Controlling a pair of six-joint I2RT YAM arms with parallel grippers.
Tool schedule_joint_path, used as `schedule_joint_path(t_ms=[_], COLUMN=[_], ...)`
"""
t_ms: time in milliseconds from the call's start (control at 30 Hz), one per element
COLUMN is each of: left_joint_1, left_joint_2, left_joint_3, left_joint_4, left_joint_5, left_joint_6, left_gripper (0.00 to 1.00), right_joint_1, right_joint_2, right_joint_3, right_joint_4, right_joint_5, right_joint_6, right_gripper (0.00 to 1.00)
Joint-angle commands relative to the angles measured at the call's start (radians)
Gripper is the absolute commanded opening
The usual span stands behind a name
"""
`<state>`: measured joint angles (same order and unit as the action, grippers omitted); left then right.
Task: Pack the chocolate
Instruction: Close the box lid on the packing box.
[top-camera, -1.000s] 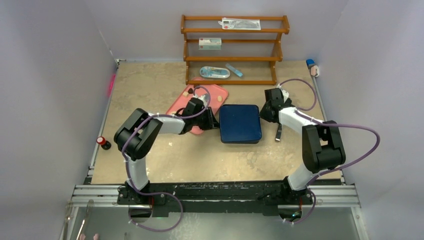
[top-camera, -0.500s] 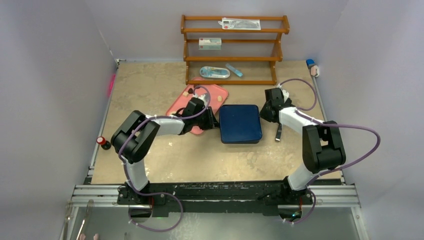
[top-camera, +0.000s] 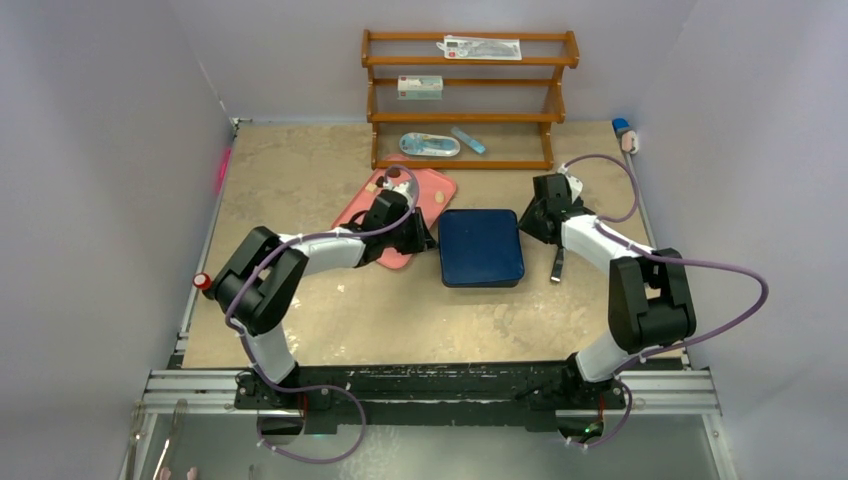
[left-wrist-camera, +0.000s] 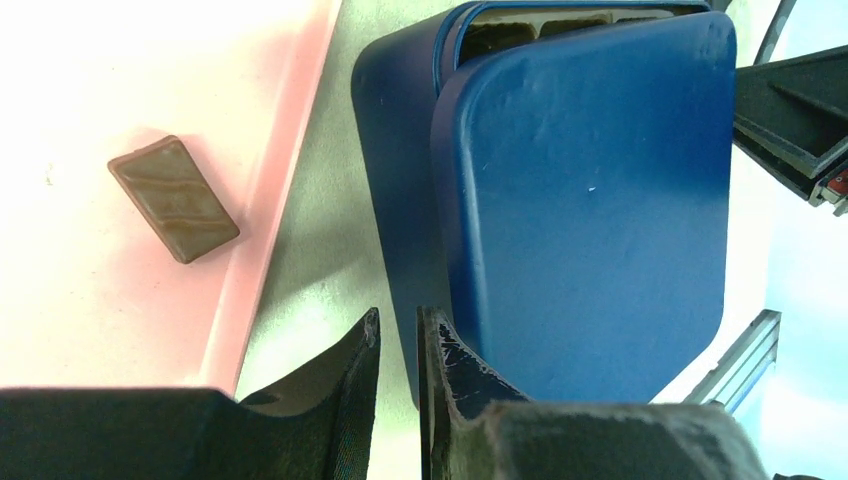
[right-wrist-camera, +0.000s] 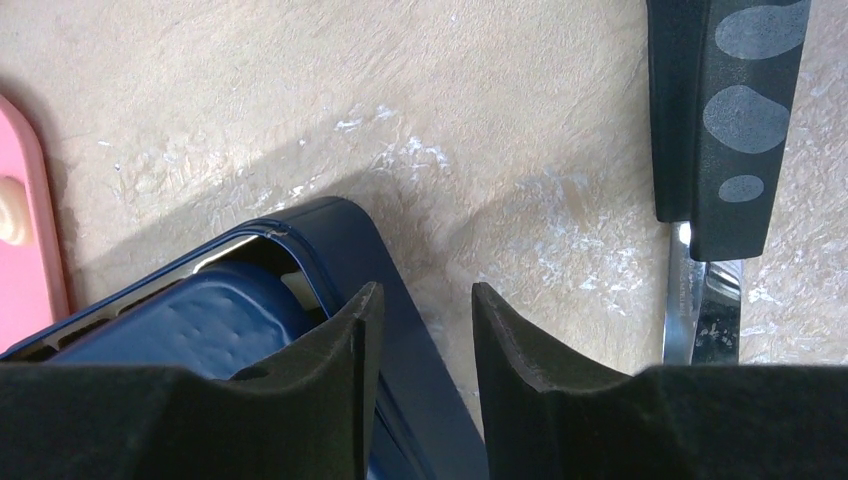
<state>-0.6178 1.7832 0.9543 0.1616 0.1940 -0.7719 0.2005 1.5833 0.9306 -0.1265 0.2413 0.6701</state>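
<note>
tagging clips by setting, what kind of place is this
Likely a robot lab test cell: plain walls enclosing a tabletop, two arms bolted to a metal rail, a wooden shelf.

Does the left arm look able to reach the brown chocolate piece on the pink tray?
Probably yes: the chocolate piece lies uncovered on the pink tray, close beside the left gripper, nothing between them.

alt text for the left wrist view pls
A dark blue box fills the right of the frame, its lid sitting askew so compartments show along the top edge. A brown chocolate piece lies on the pink tray at left; the left gripper's nearly closed fingers sit at the box's near corner.
</note>
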Motion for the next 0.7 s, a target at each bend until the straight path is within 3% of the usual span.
schedule_joint_path(t_ms=[0, 667], left_joint_1=[0.003, 0.012], left_joint_2=[-0.051, -0.014], left_joint_3=[0.049, 0.141], left_joint_4=[-0.021, -0.082], left_joint_5=[-0.028, -0.037], left_joint_6=[0.035, 0.081], left_gripper=[0.18, 0.17], right_joint_1=[-0.007, -0.007], right_joint_2=[-0.033, -0.077], right_joint_3=[-0.002, -0.01], right_joint_4=[-0.012, -0.037], right_joint_5=[0.023, 0.042], right_joint_6=[0.006, -0.009], right_gripper=[0.41, 0.44])
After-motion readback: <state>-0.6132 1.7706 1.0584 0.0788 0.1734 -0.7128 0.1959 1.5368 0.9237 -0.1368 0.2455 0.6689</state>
